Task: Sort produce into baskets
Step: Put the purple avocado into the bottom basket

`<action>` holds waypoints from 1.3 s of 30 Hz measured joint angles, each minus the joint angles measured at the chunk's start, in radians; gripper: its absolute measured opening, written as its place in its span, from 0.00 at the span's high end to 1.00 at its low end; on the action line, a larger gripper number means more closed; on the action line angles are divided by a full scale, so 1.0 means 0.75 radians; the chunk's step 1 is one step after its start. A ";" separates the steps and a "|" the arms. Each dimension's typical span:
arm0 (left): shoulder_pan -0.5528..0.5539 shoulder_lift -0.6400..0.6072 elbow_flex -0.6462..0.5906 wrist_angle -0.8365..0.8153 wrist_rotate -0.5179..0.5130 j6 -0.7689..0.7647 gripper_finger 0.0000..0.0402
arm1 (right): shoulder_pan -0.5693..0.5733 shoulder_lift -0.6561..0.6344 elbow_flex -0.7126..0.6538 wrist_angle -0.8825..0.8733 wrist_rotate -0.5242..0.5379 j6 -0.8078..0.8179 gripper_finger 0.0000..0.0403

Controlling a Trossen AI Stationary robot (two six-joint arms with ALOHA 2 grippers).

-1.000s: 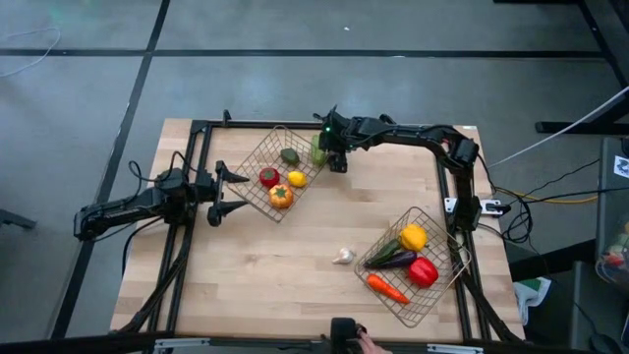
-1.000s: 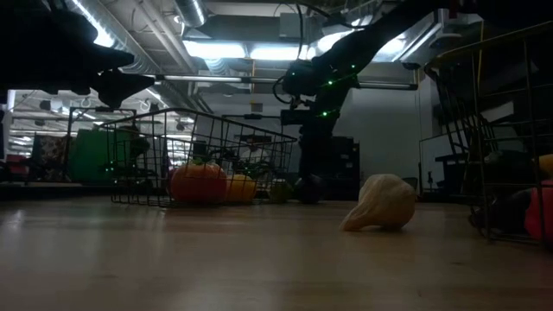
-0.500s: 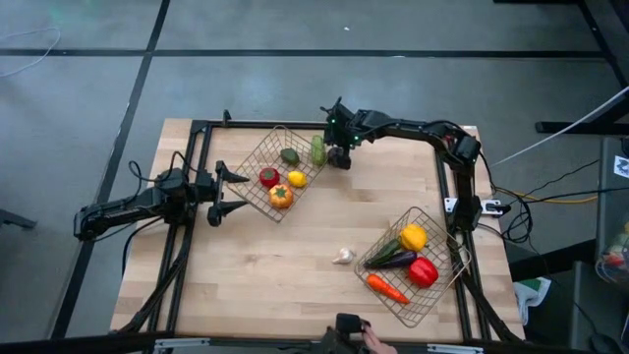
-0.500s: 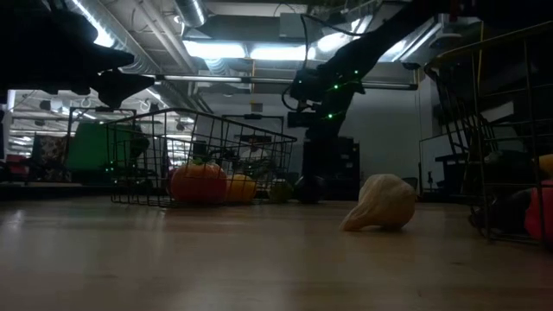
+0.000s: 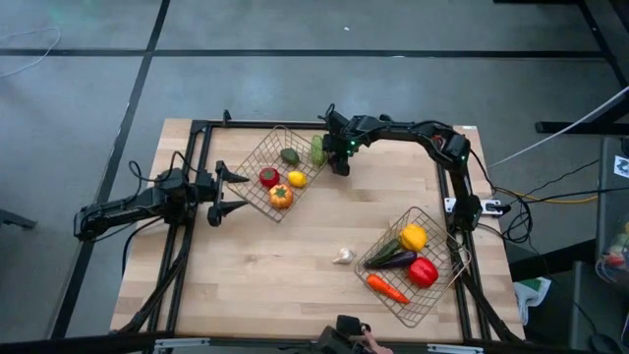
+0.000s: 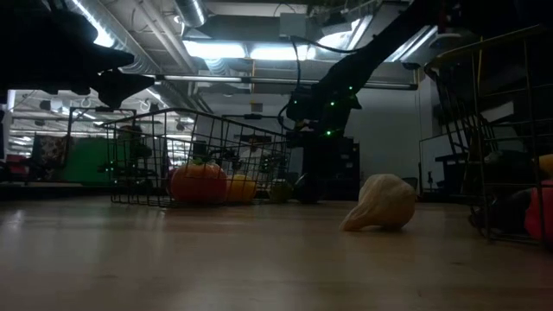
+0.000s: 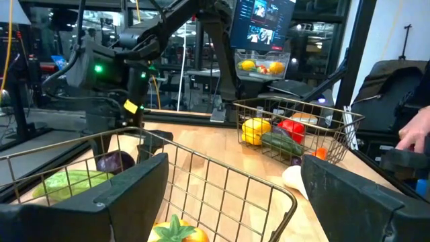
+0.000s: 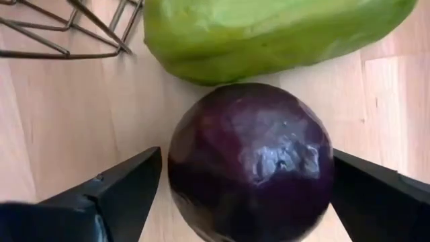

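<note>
Purple onion (image 8: 252,161), round with no long axis, between the spread fingers of the right end effector (image 8: 242,195).

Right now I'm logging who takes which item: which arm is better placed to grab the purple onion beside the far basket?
The right. The right gripper already hangs open around the purple onion, which rests on the table against a green vegetable. The left gripper waits open on the other side of the basket.
</note>
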 joint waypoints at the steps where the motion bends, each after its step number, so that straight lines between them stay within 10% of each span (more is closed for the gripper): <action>1: 0.000 0.000 0.000 0.000 0.000 0.000 0.16 | 0.000 0.000 0.000 -0.002 0.000 0.007 0.04; 18: 0.000 0.000 0.000 0.000 0.000 0.001 0.16 | 0.001 0.000 0.003 -0.028 -0.027 0.038 0.29; 39: 0.000 0.000 0.001 0.000 0.000 0.001 0.16 | 0.176 -0.365 0.000 -0.500 0.137 0.160 0.29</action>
